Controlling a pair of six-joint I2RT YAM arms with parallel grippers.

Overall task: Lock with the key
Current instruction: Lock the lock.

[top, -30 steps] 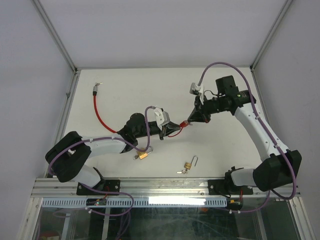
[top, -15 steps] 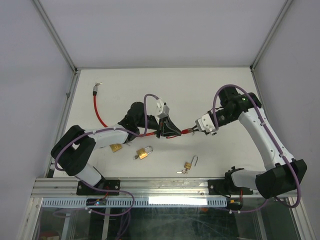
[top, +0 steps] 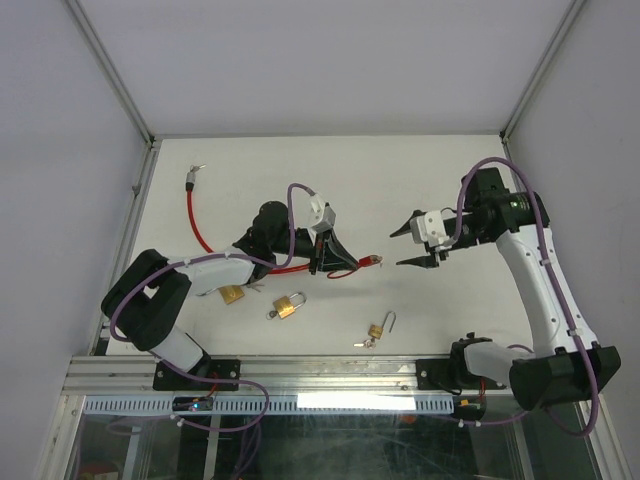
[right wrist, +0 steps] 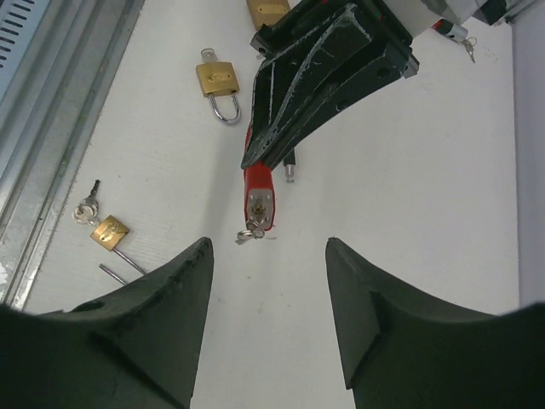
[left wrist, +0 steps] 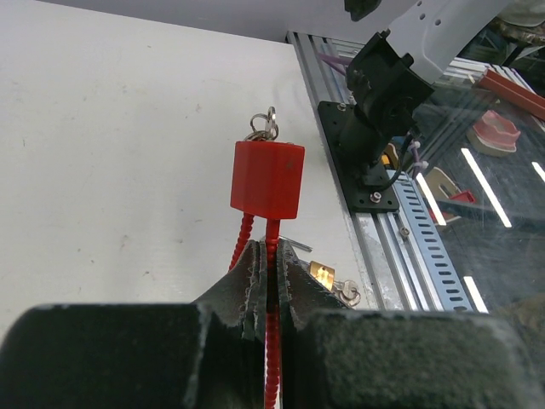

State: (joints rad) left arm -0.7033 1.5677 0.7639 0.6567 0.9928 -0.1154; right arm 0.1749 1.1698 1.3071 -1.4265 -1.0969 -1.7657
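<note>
Brass padlocks point(top: 290, 306) lie toward the table's point(top: 450, 180) near edge. Mid-table, the left end effector point(left wrist: 268, 256) is clamped on the cable point(top: 195, 225) just behind the red lock point(left wrist: 267, 179), with the key point(right wrist: 252, 228) in its face. The right end effector point(top: 396, 249) gapes just clear of it. The next move is probably to pinch the key and turn it.

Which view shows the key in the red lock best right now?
Right wrist view: it faces the keyhole end of the red lock, with the key sticking out. The left wrist view shows only its ring past the lock. Overhead, it is too small to see.
</note>
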